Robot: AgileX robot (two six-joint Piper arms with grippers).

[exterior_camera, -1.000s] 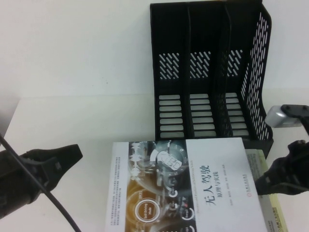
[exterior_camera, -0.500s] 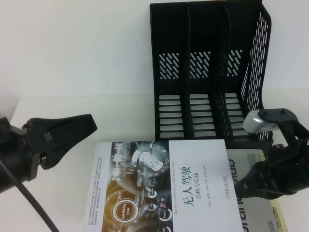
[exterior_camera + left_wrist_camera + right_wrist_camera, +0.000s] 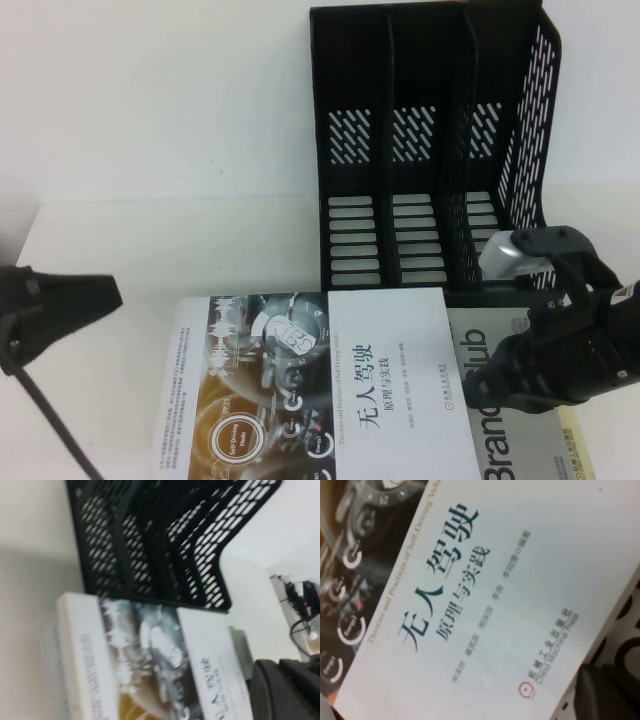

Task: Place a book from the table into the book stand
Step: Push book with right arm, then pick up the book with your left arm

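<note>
The book (image 3: 390, 380) lies flat at the front of the table (image 3: 150, 150), white cover and dark graphic panel up, its far edge close to the black book stand (image 3: 430, 130), whose three slots hold nothing. My right gripper (image 3: 482, 385) is shut, its tip against the book's right edge; the right wrist view shows that gripper (image 3: 607, 695) at the edge of the cover (image 3: 495, 580). My left gripper (image 3: 105, 295) is shut and hangs left of the book, clear of it. The left wrist view shows the book's white spine (image 3: 80, 655), the stand (image 3: 160, 540) and the left gripper (image 3: 280, 690).
A second book (image 3: 505, 425) with large "Brand Club" lettering lies under the first, its right part uncovered beneath my right arm. A black cable (image 3: 55, 425) trails from the left arm. White tabletop stretches left of the stand.
The book has slid left off the lower book, with my right gripper following at its right edge. The left gripper came toward the book, then drew back to the left.
</note>
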